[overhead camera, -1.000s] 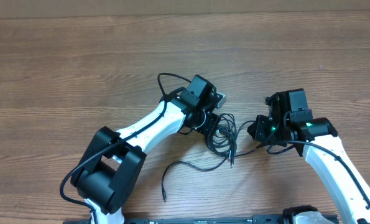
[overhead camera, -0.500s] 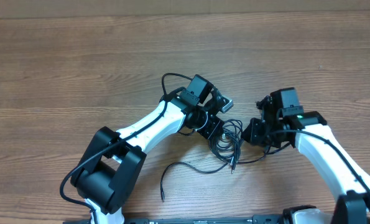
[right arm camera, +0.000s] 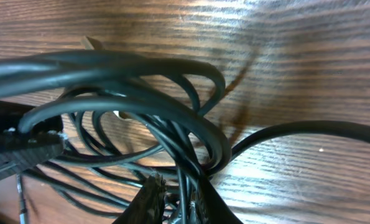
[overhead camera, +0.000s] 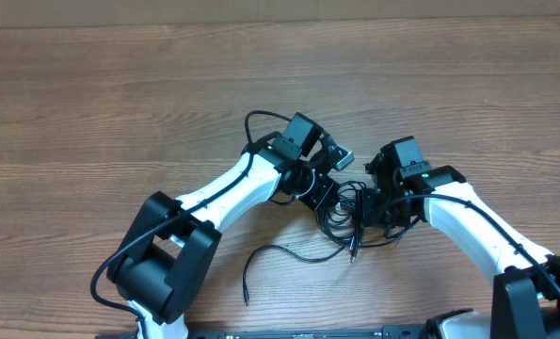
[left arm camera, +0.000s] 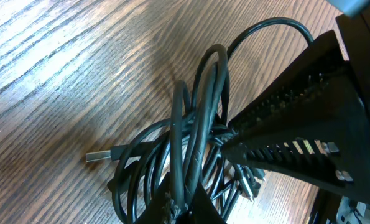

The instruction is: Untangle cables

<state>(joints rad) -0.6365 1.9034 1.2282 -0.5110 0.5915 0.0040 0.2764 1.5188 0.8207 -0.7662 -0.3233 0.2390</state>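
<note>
Near the middle of the wooden table (overhead camera: 120, 94), lying bunched in one knot: thin black cables (overhead camera: 341, 215), sitting right between the two grippers. Pinching several loops with the left gripper (overhead camera: 325, 195), fingers pressed fully together on the strands and holding them up in tall arcs, as seen from the left wrist. Lowering onto a few more strands with the right gripper (overhead camera: 366, 209), jaws nearly closed, with loops fanning out above its fingertips in the right wrist view. Trailing one loose cable tail (overhead camera: 278, 248) out of the knot toward the front left of the table, ending apart from both arms. Resting a silver-tipped USB plug (left arm camera: 97, 156) flat on the wood beside the bundle's lower loops.
</note>
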